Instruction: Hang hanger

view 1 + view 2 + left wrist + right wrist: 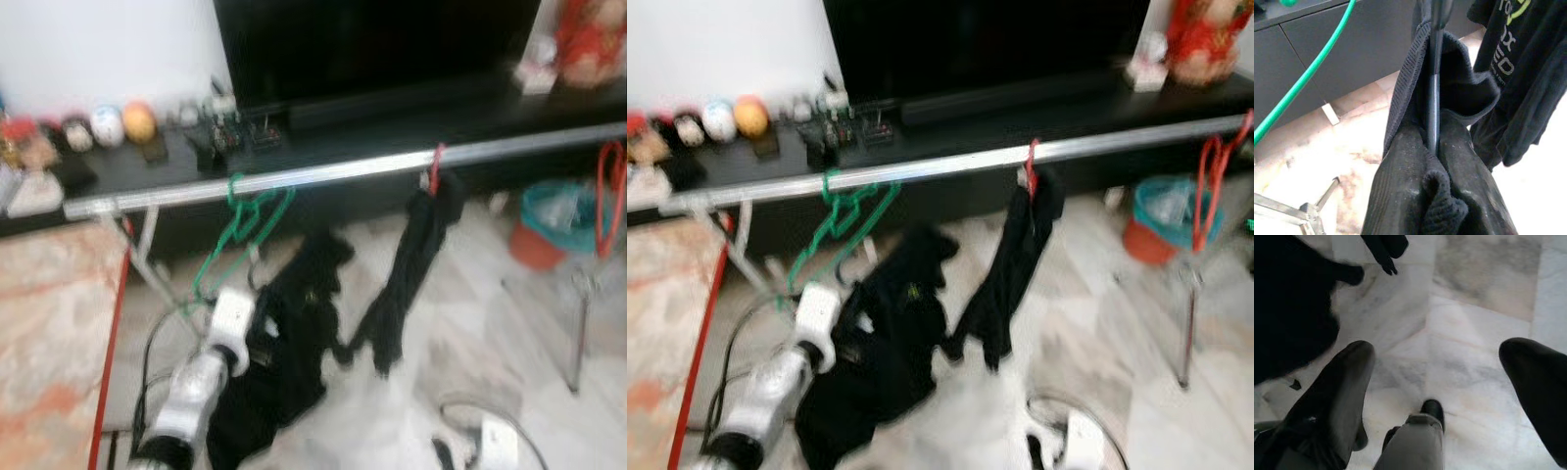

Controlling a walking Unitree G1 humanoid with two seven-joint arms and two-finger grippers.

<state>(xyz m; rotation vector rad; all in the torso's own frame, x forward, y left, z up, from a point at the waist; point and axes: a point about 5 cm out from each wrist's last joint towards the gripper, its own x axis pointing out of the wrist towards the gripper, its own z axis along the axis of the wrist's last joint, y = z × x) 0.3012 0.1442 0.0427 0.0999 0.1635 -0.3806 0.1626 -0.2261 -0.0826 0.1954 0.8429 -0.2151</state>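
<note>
- A silver clothes rail (343,168) runs across the middle of the head views, from centre left up towards the upper right, in front of a black TV cabinet (411,122).
- A black garment (284,362) fills the lower centre of the frame, draped from a dark hanger in the left gripper down towards the marble floor (431,372).
- A second dark garment (411,264) hangs right of centre from a red hanger (435,168) hooked on the rail; another red hanger (609,196) sits at the far right edge.
- The green hanger's hook sits at the rail left of centre; blur hides whether it is fully seated over the bar.
- The left gripper (1432,147), in the lower left of the head views, is clamped together on the garment's ribbed cloth with a thin hanger bar (1434,98) between its fingers (1400,196).
- The right gripper (1437,377), low in the frame near the bottom edge, hangs over bare floor with its fingers spread wide, holding nothing.
- To finish well, I judge the left arm should confirm the dark hanger's hook rides over the rail before it lets go, then release gently and draw downward so the cloth is not dragged off the hanger.
- The likely risk is the garment's weight tilting the hanger and pulling the hook loose.
</note>
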